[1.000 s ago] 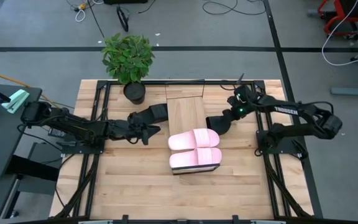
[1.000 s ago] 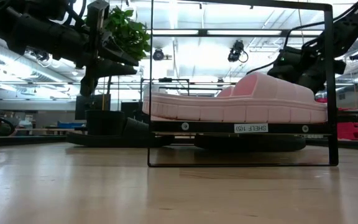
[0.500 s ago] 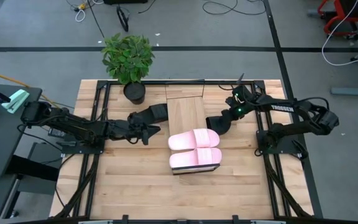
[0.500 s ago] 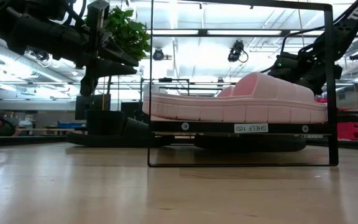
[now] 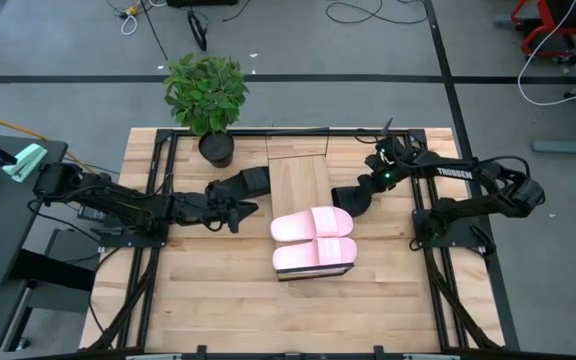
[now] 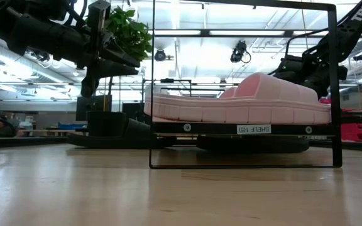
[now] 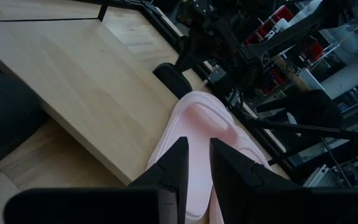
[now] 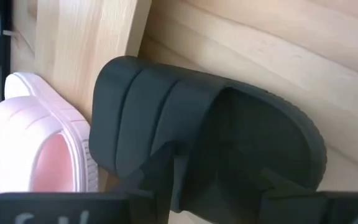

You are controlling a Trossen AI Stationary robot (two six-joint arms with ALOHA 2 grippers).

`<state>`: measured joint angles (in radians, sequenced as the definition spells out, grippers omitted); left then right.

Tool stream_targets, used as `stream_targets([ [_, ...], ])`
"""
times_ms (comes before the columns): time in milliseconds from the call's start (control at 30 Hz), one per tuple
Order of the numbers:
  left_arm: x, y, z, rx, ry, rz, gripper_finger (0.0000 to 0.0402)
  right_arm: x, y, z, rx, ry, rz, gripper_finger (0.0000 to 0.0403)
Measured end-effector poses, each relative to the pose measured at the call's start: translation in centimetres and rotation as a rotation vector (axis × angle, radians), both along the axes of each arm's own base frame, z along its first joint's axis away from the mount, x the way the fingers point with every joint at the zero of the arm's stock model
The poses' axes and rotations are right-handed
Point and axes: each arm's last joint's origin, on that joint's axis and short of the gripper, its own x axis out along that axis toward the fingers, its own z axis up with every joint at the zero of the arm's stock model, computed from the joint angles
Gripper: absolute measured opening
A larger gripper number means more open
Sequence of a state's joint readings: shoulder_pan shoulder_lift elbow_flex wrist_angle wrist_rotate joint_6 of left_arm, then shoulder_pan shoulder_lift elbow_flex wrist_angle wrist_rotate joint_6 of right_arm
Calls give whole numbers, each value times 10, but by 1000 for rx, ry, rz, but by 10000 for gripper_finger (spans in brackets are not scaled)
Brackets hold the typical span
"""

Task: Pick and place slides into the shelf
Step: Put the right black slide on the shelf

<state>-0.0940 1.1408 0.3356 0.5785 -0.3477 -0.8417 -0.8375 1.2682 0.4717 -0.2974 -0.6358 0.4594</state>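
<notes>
Two pale pink slides (image 5: 314,238) lie side by side on the top board of the shelf (image 5: 299,180), at its near end toward the middle of the bench (image 5: 218,290); the low view shows them (image 6: 244,103) resting on that upper board, with a dark shape on the level beneath that cannot be made out. Going from the bench's left edge: the left arm reaches in well above the boards, and the left gripper (image 5: 243,212) hangs just off the shelf's left side, its fingers (image 7: 178,163) drawn close together with only a narrow slit between them and nothing held; past them the left wrist view looks along the bare shelf board to a pink slide (image 7: 194,134). A black slide (image 5: 236,183) lies just behind that gripper, near the shelf's far left corner, beside a potted plant (image 5: 206,98) standing at the bench's far edge. On the shelf's right side a second black slide (image 5: 353,196) rests on the bench against the shelf's edge, and the right gripper (image 5: 375,182) is at it: the right wrist view shows its fingers (image 8: 166,171) still apart at the strap of this slide (image 8: 197,118), whose sole lies on the wood.
</notes>
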Motion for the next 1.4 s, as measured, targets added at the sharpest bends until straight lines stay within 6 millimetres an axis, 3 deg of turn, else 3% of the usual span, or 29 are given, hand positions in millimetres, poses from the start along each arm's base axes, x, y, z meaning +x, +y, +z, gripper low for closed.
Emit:
stream_targets([
  [400, 0, 0, 0, 0, 0, 0, 75, 7, 5, 1, 2, -16, 30, 120],
  [800, 0, 0, 0, 0, 4, 0, 68, 16, 1, -11, 4, -2, 32, 118],
  [967, 0, 0, 0, 0, 4, 0, 73, 17, 0, -15, -11, 11, 43, 87],
  [1133, 0, 0, 0, 0, 5, 0, 68, 16, 0, -15, -51, 27, 51, 12],
  [1400, 0, 0, 0, 1, 7, 0, 67, 9, 2, -8, -123, 102, 2, 3],
])
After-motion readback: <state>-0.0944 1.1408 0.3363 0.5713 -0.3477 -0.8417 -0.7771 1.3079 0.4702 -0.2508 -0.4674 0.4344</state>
